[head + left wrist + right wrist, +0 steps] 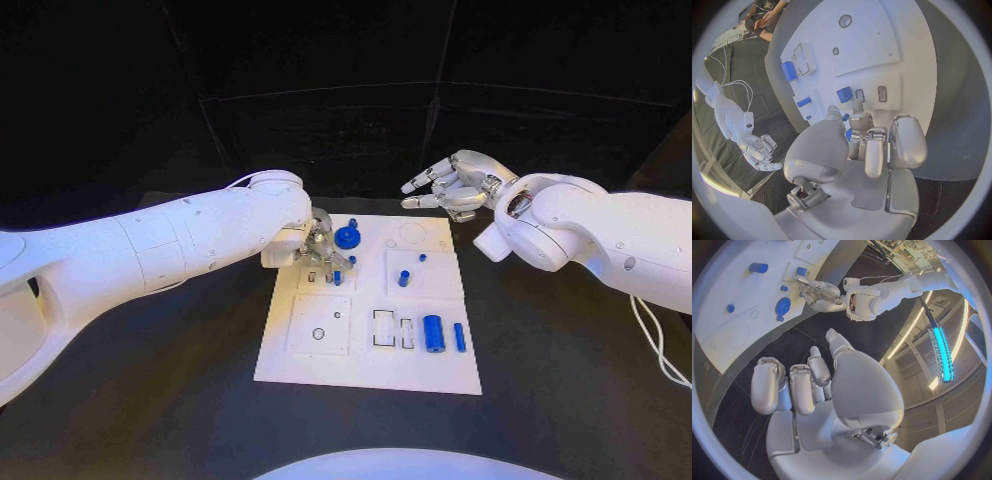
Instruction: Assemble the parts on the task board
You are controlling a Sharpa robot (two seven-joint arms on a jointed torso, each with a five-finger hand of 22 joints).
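Note:
The white task board lies mid-table. My left hand hovers low over its far left part with fingers nearly closed. One fingertip is beside a small blue block standing by two slots; I see nothing held. A round blue knob stands just right of that hand, free of it. A blue cylinder and a thin blue pin lie at the board's near right. My right hand hangs empty above the board's far right corner, fingers loosely bent.
Small blue pegs stand on the board's right half. Empty rectangular recesses and a round hole mark the near half. Black table surrounds the board.

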